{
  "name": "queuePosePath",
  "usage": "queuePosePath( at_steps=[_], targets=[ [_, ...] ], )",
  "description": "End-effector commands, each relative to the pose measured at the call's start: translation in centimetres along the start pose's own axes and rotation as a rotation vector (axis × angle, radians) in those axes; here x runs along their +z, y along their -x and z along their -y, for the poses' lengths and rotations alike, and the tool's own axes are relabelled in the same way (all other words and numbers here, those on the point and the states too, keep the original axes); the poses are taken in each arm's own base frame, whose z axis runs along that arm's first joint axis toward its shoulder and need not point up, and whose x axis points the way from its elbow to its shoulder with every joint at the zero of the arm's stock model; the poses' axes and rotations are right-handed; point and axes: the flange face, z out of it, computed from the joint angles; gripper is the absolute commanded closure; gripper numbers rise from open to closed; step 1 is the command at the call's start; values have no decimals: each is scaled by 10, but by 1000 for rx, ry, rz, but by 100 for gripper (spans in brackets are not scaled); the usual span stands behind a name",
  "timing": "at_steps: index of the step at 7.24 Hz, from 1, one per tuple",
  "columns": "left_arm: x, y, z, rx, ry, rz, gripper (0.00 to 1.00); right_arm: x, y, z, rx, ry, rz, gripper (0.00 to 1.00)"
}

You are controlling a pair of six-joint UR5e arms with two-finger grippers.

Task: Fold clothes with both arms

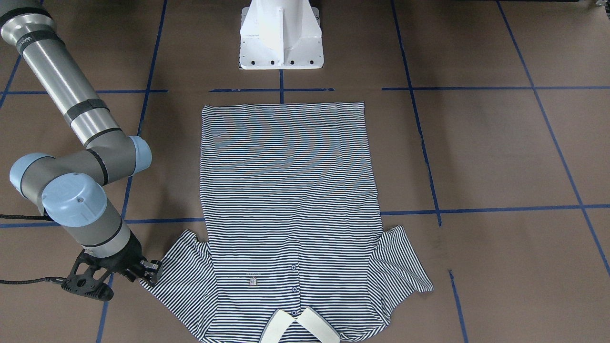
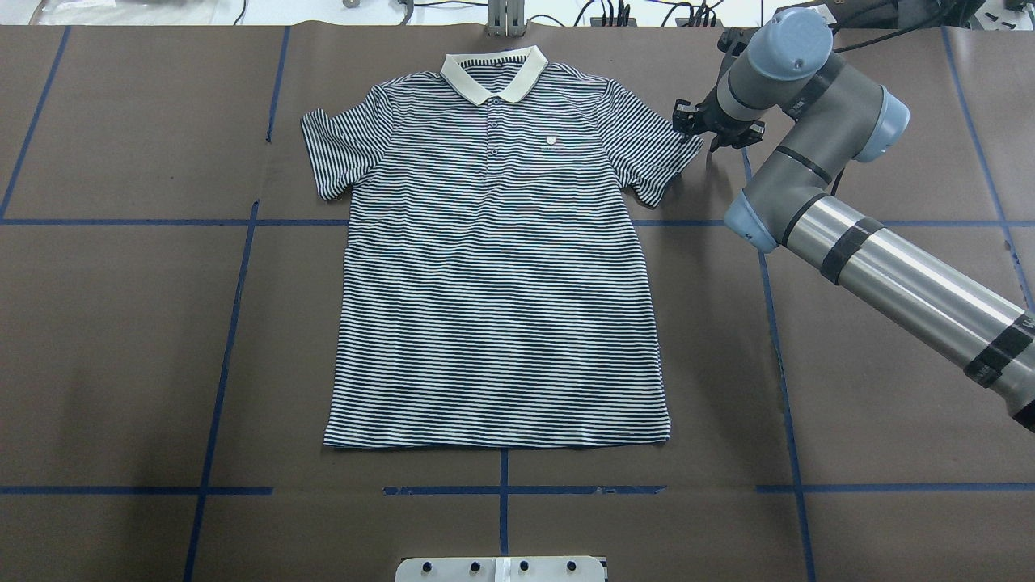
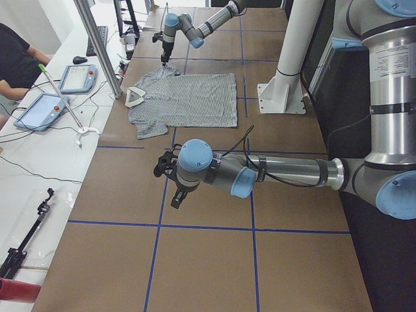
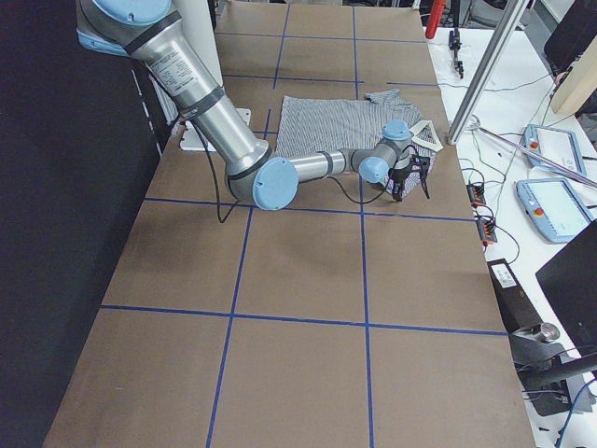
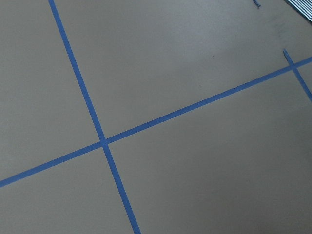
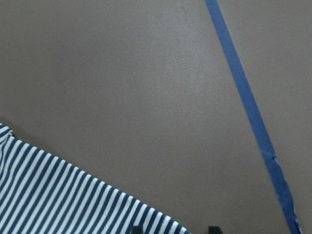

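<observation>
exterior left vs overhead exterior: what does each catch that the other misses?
Only exterior left: the left arm and the left claw, over bare table away from the shirt. That view does not settle whether the claw is open or shut. It also shows a tablet on the side bench.
Only overhead: the chest patch and the placket buttons.
Both: the polo shirt spread flat, and the right claw at the tip of one sleeve.

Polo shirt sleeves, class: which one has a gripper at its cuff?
The sleeve on the robot's right, beside the right gripper; the other sleeve has no gripper near.
</observation>
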Motion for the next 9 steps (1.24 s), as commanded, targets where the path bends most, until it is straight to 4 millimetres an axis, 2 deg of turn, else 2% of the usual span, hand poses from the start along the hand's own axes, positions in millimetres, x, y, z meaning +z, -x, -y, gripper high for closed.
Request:
queuePosePath(
  at_steps=[1, 3, 4, 5, 6, 7, 8, 9],
  targets=[
    [0, 0, 0, 0, 0, 0, 0, 1, 0, 0, 2, -5, -5, 100],
    [0, 0, -1, -1, 0, -2, 0, -6, 8, 0, -7, -10, 13, 100],
    [0, 0, -1, -1, 0, -2, 0, -27, 43, -13, -33, -18, 69, 100],
    [0, -1, 0, 0, -1, -11, 0, -44, 98, -35, -52, -7, 127, 100],
    [0, -4, -1, -2, -2, -40, 0, -50, 145, -61, -29, -9, 160, 100],
    [0, -4, -2, -3, -4, -48, 0, -43, 177, -80, -40, -52, 151, 100],
    [0, -5, -2, -2, -3, -49, 0, -29, 205, -79, -36, -77, 111, 100],
    [0, -5, -2, -3, -5, -50, 0, -19, 205, -75, -32, -83, 83, 100]
  ],
)
